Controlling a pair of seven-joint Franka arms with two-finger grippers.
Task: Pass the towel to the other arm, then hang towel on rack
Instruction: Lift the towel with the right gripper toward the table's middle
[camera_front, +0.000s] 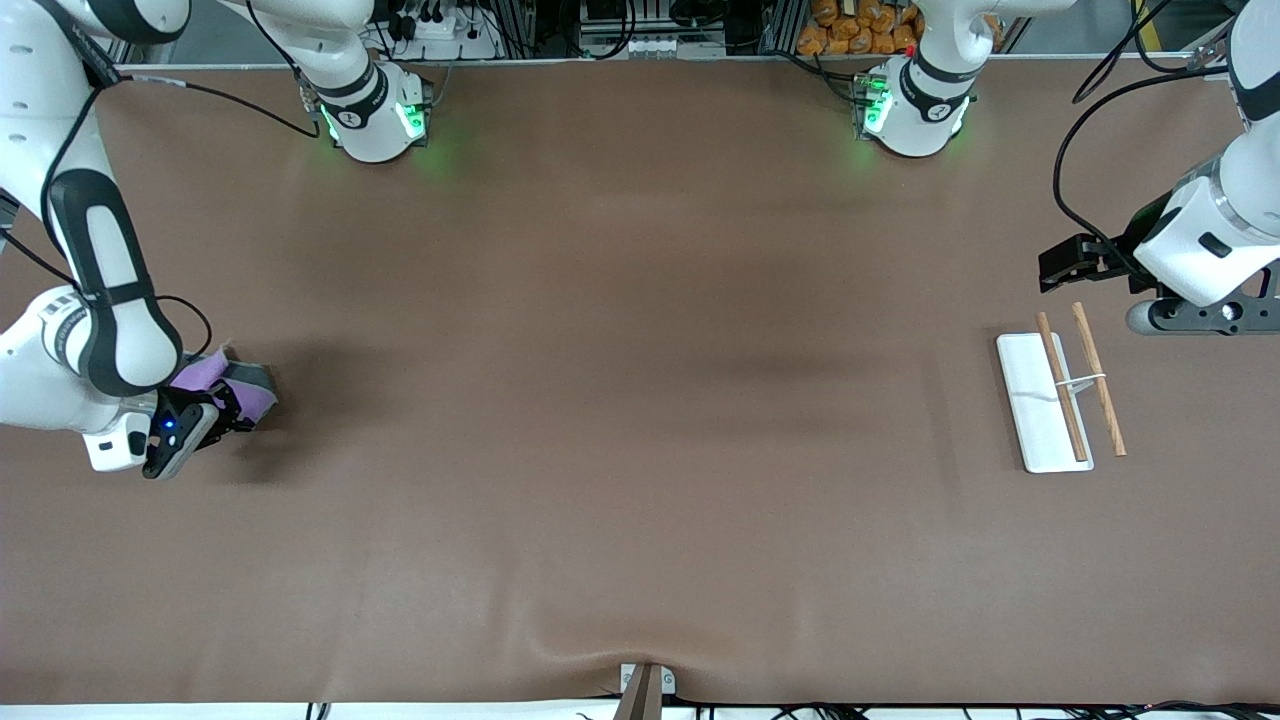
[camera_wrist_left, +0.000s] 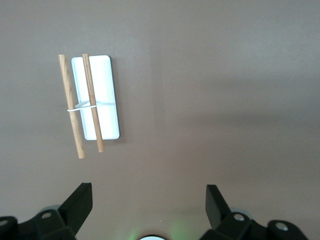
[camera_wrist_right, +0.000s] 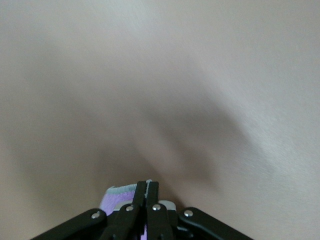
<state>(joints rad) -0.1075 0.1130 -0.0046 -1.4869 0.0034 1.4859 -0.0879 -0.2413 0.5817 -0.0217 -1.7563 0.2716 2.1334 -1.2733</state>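
Your right pincer (camera_front: 232, 408) is clamped on the towel (camera_front: 238, 384) at the right arm's end of the tabletop (camera_front: 620, 400) — it's soft, light and floppy, so expect droop; pinch an edge and leave a free flap for the handover. Your left pincer (camera_wrist_left: 149, 204) waits wide open over the tabletop beside the rack (camera_front: 1058, 395), well apart from the towel. The rack's rods run roughly toward the front camera — drape across them; the bunched towel shows no clear long axis.

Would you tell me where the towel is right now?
The towel is at the right arm's end of the table, pinched in the shut right gripper; the rack stands at the left arm's end.
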